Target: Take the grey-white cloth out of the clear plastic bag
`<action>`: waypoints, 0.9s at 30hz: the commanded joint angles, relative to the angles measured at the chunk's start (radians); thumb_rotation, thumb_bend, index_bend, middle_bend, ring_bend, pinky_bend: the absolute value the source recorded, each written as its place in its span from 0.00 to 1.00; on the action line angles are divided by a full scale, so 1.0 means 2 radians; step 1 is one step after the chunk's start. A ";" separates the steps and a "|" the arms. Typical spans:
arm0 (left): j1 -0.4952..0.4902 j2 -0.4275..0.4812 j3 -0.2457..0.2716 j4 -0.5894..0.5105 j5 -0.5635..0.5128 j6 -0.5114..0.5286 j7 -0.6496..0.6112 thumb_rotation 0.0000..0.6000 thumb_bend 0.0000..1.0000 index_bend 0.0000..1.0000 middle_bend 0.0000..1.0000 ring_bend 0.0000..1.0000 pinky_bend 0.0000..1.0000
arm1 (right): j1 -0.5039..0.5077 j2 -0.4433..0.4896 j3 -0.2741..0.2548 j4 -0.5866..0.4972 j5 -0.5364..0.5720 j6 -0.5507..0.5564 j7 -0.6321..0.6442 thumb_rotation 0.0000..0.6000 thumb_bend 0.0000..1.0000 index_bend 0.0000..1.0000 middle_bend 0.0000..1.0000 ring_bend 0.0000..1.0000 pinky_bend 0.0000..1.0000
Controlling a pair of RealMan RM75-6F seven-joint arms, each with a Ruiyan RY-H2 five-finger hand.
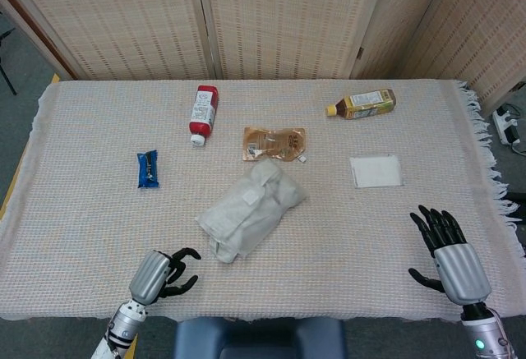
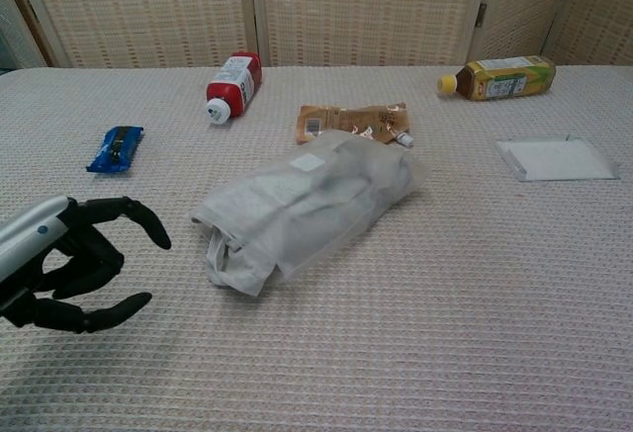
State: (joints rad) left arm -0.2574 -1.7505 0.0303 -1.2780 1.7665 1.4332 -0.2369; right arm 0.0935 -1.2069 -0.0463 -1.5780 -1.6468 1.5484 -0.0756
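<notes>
While the clear plastic bag (image 1: 251, 209) lies near the middle of the table (image 1: 427, 129) with the grey-white cloth (image 2: 229, 254) bunched inside it, the robot's left hand (image 1: 162, 273) hovers at the front edge just left of the bag's open mouth, fingers loosely curled and apart, holding nothing. That mouth faces the front left, where a fold of cloth pokes out, which likely explains why this hand is the nearer one: it is placed to pinch the cloth there. The right hand (image 1: 448, 252) waits well apart near the front right corner, fingers spread and empty, perhaps ready to pin the bag's far end.

Scattered toward the back edge are a red bottle (image 1: 202, 112), a brown pouch (image 1: 274, 143) just behind the bag, a yellow drink bottle (image 1: 362, 103) and a flat white packet (image 1: 376, 171); a blue wrapper (image 1: 147, 168) lies toward the left edge. Only the pouch touches the bag.

Much of the cloth is veiled by the cloudy plastic, so its folds cannot be read. The right hand is absent from the chest view, and the left arm is cut off at the frame's edge in both views.
</notes>
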 commanded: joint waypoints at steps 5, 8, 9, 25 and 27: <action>-0.017 -0.068 -0.013 0.073 0.000 0.001 0.054 1.00 0.30 0.43 1.00 1.00 1.00 | 0.003 0.013 0.003 -0.012 0.005 -0.012 0.035 1.00 0.08 0.00 0.00 0.00 0.00; -0.023 -0.095 -0.019 0.109 0.001 0.009 0.070 1.00 0.30 0.43 1.00 1.00 1.00 | 0.004 0.025 0.002 -0.018 0.007 -0.019 0.059 1.00 0.08 0.00 0.00 0.00 0.00; -0.025 -0.102 -0.021 0.118 0.002 0.013 0.072 1.00 0.30 0.43 1.00 1.00 1.00 | 0.004 0.029 0.002 -0.020 0.008 -0.020 0.064 1.00 0.08 0.00 0.00 0.00 0.00; -0.049 -0.169 -0.016 0.225 -0.003 0.032 0.048 1.00 0.33 0.48 1.00 1.00 1.00 | 0.003 0.045 0.005 -0.026 0.008 -0.029 0.083 1.00 0.08 0.00 0.00 0.00 0.00; -0.052 -0.175 -0.017 0.236 -0.005 0.032 0.042 1.00 0.33 0.49 1.00 1.00 1.00 | 0.003 0.046 0.004 -0.026 0.007 -0.030 0.083 1.00 0.08 0.00 0.00 0.00 0.00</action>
State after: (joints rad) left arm -0.3543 -2.0900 -0.0030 -0.8214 1.7606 1.4952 -0.1428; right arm 0.0988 -1.1145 -0.0376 -1.6299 -1.6326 1.4892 0.0913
